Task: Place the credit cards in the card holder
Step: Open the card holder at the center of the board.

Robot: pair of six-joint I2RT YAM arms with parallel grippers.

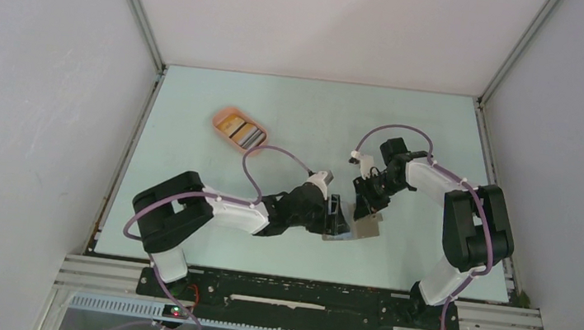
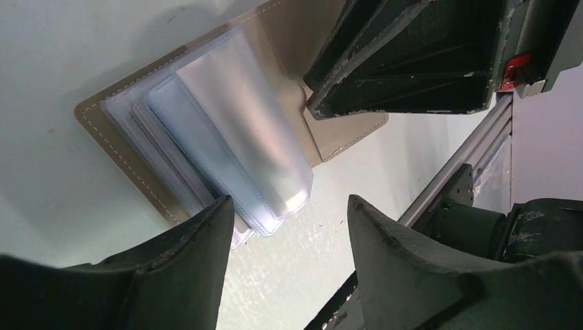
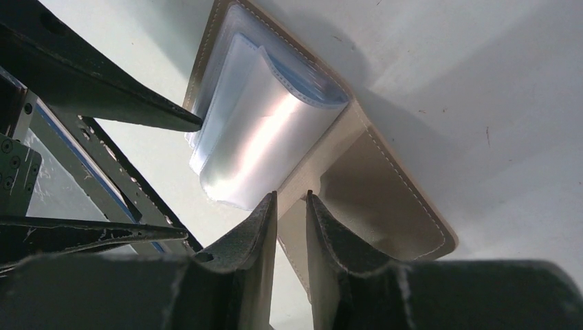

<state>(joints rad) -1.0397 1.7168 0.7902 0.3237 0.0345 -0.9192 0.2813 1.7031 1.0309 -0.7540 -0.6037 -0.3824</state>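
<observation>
**Operator:** Which step is this?

**Spotter:** Readying, I'd judge. On the tabletop (image 1: 303,108) your card holder (image 1: 366,226) lies open. The tray (image 1: 219,119) with the credit cards (image 1: 244,132) sits well apart, to its far left.

**Operator:** And my grips?

**Spotter:** Your left end effector (image 2: 290,203) is released, astride the holder's clear sleeves (image 2: 234,130). Your right end effector (image 3: 290,196) is nearly clenched on its cover; I cannot tell if it pinches. Next you'll need one sleeve parted.

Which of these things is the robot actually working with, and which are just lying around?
In the job: card holder, lying open; credit cards.
Just there: peach tray that holds the cards.
</observation>
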